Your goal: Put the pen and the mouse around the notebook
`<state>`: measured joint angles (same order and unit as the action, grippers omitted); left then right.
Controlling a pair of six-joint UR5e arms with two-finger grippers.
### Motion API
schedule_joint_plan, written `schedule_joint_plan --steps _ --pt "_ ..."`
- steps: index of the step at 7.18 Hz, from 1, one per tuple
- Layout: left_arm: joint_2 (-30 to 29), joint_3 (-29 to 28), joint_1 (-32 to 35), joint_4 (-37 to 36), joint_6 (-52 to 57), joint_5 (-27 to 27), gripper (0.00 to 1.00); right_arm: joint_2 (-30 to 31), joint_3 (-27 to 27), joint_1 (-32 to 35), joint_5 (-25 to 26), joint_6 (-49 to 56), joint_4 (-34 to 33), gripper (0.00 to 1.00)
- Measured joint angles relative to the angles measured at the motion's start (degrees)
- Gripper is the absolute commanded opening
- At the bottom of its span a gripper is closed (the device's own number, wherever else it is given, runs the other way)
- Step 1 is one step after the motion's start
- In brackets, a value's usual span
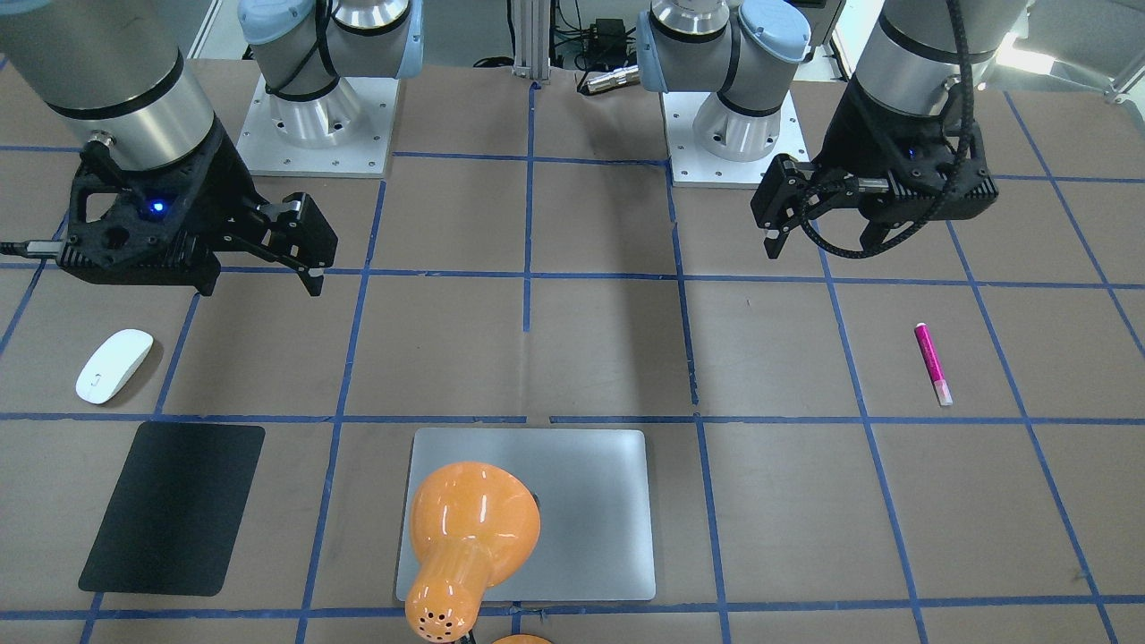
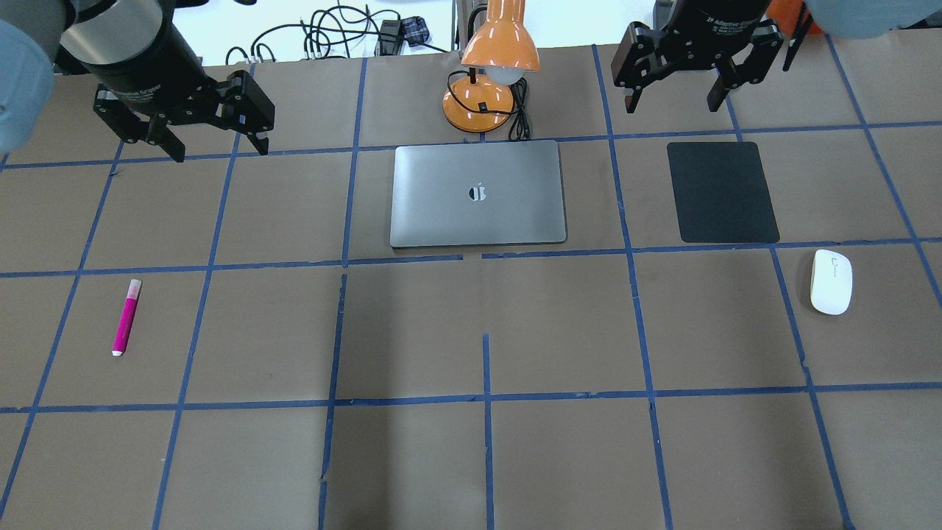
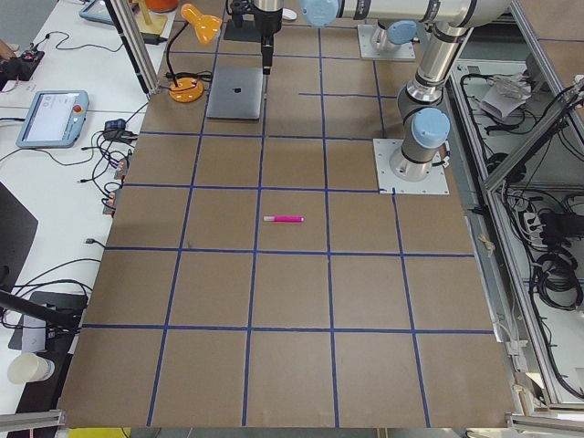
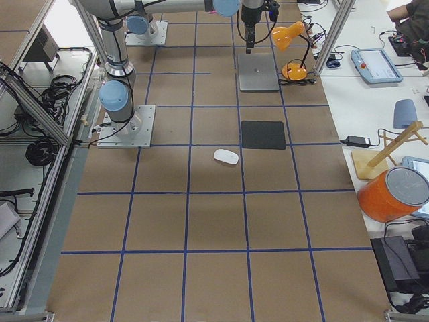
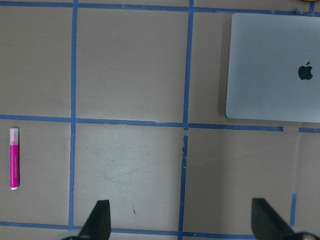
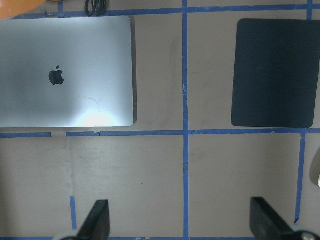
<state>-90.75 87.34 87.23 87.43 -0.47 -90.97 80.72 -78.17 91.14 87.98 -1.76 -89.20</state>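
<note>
Bright, sharp; glare on notebook (image 6: 95,119)

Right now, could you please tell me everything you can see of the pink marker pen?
The marker pen is slim, with a plastic-looking magenta barrel, a paler whitish-pink end and a tiny white tip at the other end. It lies flat on the brown paper-covered table, inside one square of the blue tape grid on the robot's left side, pale end pointing away from the robot. Only the table touches it, and it sits well apart from the laptop.
</note>
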Motion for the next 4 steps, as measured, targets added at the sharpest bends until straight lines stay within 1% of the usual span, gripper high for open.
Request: schedule_joint_plan --steps 4 --pt "0.0 0.0 0.0 0.1 0.0 0.0 1.0 -0.4 -0.4 -0.3 0.2 -0.4 -0.3 1.0"
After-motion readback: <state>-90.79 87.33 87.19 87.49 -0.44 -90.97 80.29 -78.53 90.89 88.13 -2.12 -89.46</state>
